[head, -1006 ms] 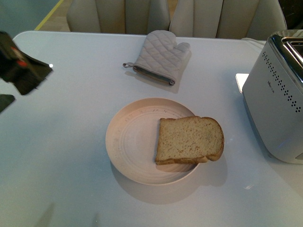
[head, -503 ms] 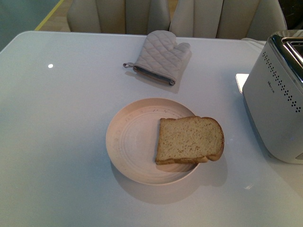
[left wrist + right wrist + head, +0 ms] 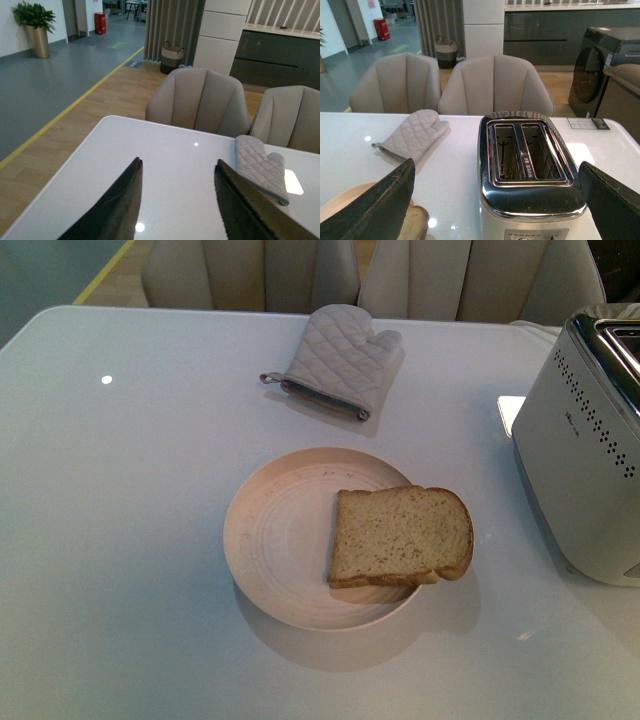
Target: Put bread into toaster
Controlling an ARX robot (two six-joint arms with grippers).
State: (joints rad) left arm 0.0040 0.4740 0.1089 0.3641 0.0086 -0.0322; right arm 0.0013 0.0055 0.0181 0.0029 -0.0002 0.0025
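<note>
Since a second ago the left arm has gone from the left edge of the front view, and nothing on the table has shifted. From the left wrist camera I see the left gripper with its two dark fingers a little apart and nothing between them, held above the white tabletop. On the right wrist camera the right gripper is spread wide, its fingers well apart and holding nothing, with the toaster seen in the gap between them.

Nearest to me in the front view is the round cream plate. The bread lies flat on the plate's right half, its rounded crust pointing right and hanging slightly over the rim. Neither gripper touches it.

Right of the plate, and apart from it, stands the toaster, its dotted side towards the plate. The right wrist camera looks down on its chrome top, where both slots face upward.

Farther back, beyond the plate, a quilted grey oven mitt lies flat on the table. Behind the far edge stand two beige chairs.
</note>
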